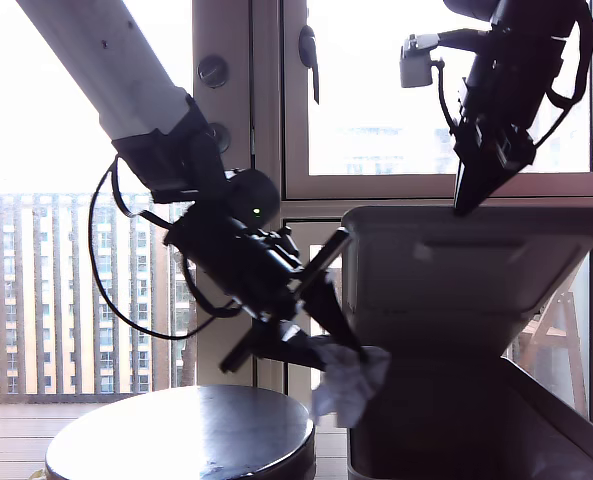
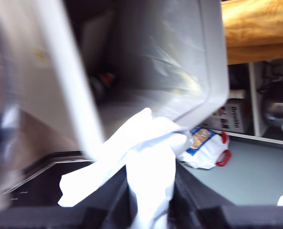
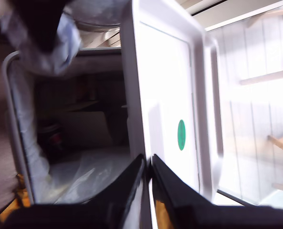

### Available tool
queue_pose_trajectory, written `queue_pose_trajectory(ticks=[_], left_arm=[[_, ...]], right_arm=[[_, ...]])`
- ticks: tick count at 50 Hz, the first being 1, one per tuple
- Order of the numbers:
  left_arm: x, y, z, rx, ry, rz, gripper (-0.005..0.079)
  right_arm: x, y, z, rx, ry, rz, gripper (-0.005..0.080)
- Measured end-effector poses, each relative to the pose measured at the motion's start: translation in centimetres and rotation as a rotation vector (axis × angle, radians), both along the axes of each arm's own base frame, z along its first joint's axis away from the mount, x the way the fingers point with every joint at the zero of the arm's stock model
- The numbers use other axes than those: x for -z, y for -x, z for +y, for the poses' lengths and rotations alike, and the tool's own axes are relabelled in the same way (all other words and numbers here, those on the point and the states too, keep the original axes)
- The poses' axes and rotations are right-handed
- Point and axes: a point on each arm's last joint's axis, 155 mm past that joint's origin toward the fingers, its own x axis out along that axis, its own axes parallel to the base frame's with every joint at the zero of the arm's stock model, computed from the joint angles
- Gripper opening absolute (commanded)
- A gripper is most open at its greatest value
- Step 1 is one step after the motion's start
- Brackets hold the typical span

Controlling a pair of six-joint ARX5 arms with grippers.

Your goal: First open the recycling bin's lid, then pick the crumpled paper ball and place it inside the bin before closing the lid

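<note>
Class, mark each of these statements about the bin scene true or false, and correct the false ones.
1. The lid is raised off the recycling bin. True.
2. The crumpled paper ball lies on the round table. False: my first gripper holds it at the bin's edge.
3. My second gripper grips the lid's edge. True.
4. The lid's round mark is red. False: it is green.

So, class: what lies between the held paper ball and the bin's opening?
Nothing: in the second wrist view, the crumpled paper ball hangs at the recycling bin rim, with no barrier.
</note>
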Motion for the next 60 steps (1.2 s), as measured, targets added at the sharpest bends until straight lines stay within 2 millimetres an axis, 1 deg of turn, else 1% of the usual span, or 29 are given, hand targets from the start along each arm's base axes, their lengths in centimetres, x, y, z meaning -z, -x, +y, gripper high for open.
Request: queue_pose_trajectory(ticks=[4,8,14,19,22,25,31,36,43,54,55,57,60], left_arm=[[-0.3,-0.6,-0.8,-0.041,0.019,-0.013,-0.0024],[-0.4,-1.4,-1.2,-0.098,0.033,-0.011,-0.0024],[0.2,-1.8,-1.4,-0.165,0.047,-0.009,-0.0024],[1.2,-1.5,-1.3,-0.221,0.055,0.023,-0.0024],[1.4,-1.2,-1.7,-0.247,0.077,0.04,-0.0024],[1.2,-0.9,-2.4,-0.264,0.106,0.052,-0.0024],[0.1,-1.0,-4.5,-0.276,0.176,0.033,-0.0024],[0.1,-0.8,-5.6,-0.297,0.193,0.023,-0.0024],[0.9,-0.5,-6.4,-0.315,0.169,0.0,-0.0024],[1.6,-1.2,-6.5,-0.382,0.125,-0.067,-0.0024],[1.7,-1.2,-6.4,-0.387,0.122,-0.071,-0.0018],[1.7,-1.4,-6.4,-0.398,0.115,-0.081,0.0048],[1.7,-1.5,-6.5,-0.4,0.116,-0.089,0.0299]], right_arm=[[-0.3,-0.2,0.0,0.0,-0.002,-0.007,-0.0013],[-0.3,-0.2,0.0,0.001,-0.002,-0.007,-0.0013],[-0.3,-0.1,0.0,0.001,0.0,-0.003,-0.0013],[-0.3,-0.1,0.0,0.0,0.0,-0.003,-0.0013],[-0.3,-0.1,0.0,0.001,0.0,-0.003,-0.0013],[-0.3,-0.1,0.0,0.001,0.0,-0.003,-0.0013],[-0.3,-0.1,0.0,0.001,0.0,-0.004,-0.0013],[-0.3,-0.1,0.0,0.001,0.0,-0.003,-0.0013],[-0.3,-0.1,0.0,0.001,0.001,-0.003,-0.0013],[-0.3,-0.1,0.0,0.001,0.0,-0.003,-0.0013],[-0.3,-0.1,0.0,0.001,0.0,-0.003,-0.0013],[-0.3,-0.1,0.0,0.001,0.0,-0.003,-0.0013],[-0.3,-0.1,0.0,0.001,0.0,-0.003,-0.0013]])
